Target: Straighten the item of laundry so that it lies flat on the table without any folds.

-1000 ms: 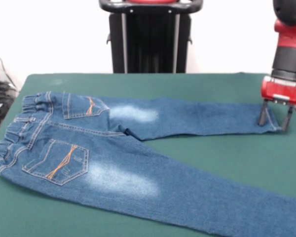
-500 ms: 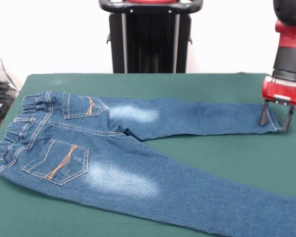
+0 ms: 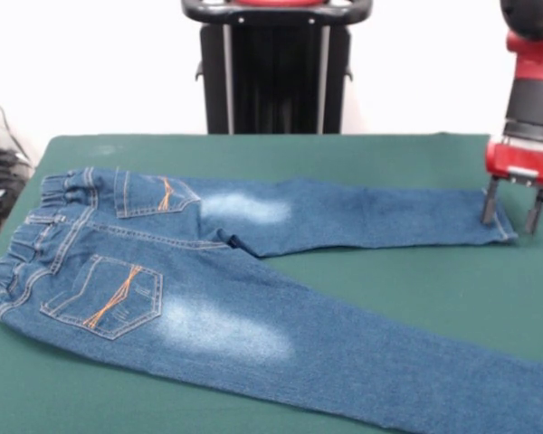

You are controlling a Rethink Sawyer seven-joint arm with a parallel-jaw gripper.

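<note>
Jeans spread back-up across the green counter, legs apart. End effector, released, straddles the far leg's hem. Denim: soft, limp, moderately heavy; hems and waistband seem the best holds.

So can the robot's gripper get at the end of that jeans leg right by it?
Probably yes. The gripper hangs open right at the hem of the far leg of the jeans, one finger over the cloth, the other just past the edge. Nothing on the table stands between them.
</note>
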